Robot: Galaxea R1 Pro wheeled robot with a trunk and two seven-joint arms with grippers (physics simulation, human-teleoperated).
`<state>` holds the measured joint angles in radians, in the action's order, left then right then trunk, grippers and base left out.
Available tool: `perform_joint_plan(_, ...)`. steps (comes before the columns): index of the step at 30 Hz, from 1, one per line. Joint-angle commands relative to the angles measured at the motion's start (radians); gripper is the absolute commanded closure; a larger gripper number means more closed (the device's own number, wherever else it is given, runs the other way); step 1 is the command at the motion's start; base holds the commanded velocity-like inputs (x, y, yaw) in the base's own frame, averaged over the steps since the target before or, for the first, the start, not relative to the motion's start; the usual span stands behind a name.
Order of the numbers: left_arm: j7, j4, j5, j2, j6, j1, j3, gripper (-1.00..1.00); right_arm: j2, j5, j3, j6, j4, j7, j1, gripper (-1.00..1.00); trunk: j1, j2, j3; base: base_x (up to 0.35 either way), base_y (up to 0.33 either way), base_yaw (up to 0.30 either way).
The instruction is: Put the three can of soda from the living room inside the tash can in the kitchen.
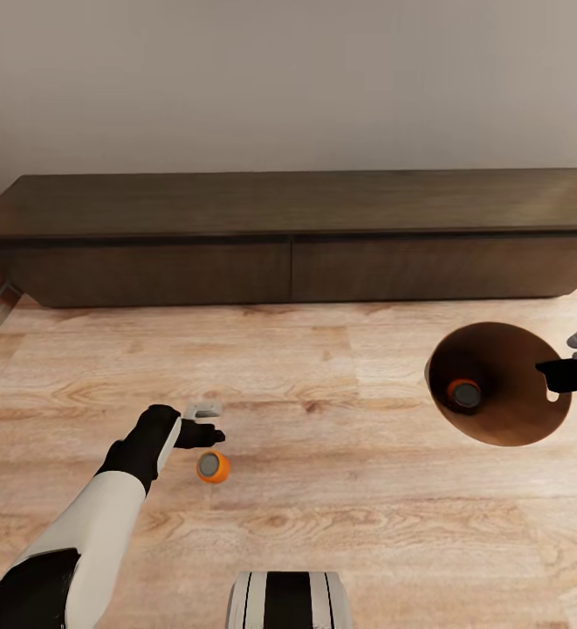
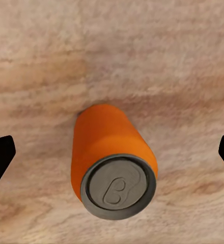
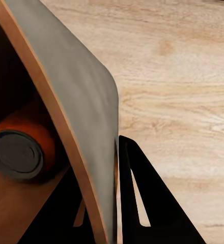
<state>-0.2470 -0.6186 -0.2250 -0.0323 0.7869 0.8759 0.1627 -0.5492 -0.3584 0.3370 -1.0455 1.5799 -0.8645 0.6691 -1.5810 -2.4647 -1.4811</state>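
Head view: tash can [image 1: 532, 419] holds orange can [image 1: 464, 394] | right fingers [image 1: 557, 371] pinch rim | left fingers [image 1: 211, 422] spread

floor [image 1: 340, 515]: light wood | low dark cabinet [image 1: 288, 236] | wall [image 1: 288, 79]: plain grey

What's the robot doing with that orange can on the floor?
The robot is collecting soda cans. Its left gripper hangs open just above an orange can standing on the wood floor, jaws spread on either side of it, nothing gripped. Its right gripper holds the tilted bin by the rim, one jaw inside and one outside the wall. Another orange can already lies inside the bin.
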Motion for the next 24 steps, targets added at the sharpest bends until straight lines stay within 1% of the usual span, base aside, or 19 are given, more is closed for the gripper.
perform_joint_plan(1,0.001,0.000,0.000,0.000,0.000,0.000,0.000,-1.00,0.000,0.009,0.000,-0.002,0.001,-0.005,0.001,1.00,-0.004,-0.007,-0.005,0.000,0.000,0.000)
perform_joint_plan(7,0.001,0.000,-0.001,-0.001,0.001,0.000,0.000,-1.00,0.000,0.008,0.000,-0.002,0.001,-0.005,0.001,1.00,-0.004,-0.007,-0.013,0.000,0.000,0.000)
perform_joint_plan(14,0.002,0.000,-0.002,-0.003,0.002,0.000,-0.001,-1.00,-0.001,0.005,0.000,-0.002,0.002,-0.005,0.000,1.00,-0.004,-0.007,-0.015,-0.009,0.000,0.000)
perform_joint_plan(19,0.003,0.000,-0.003,-0.005,0.002,0.000,-0.001,-1.00,-0.001,0.005,0.000,-0.002,0.002,-0.005,0.000,1.00,-0.004,-0.007,-0.015,-0.170,-0.024,0.000)
perform_joint_plan(24,0.003,-0.001,-0.002,-0.005,0.002,0.000,-0.001,-1.00,-0.002,0.004,-0.001,-0.002,0.002,-0.004,0.000,1.00,-0.004,-0.007,-0.015,-0.065,-0.013,0.000)
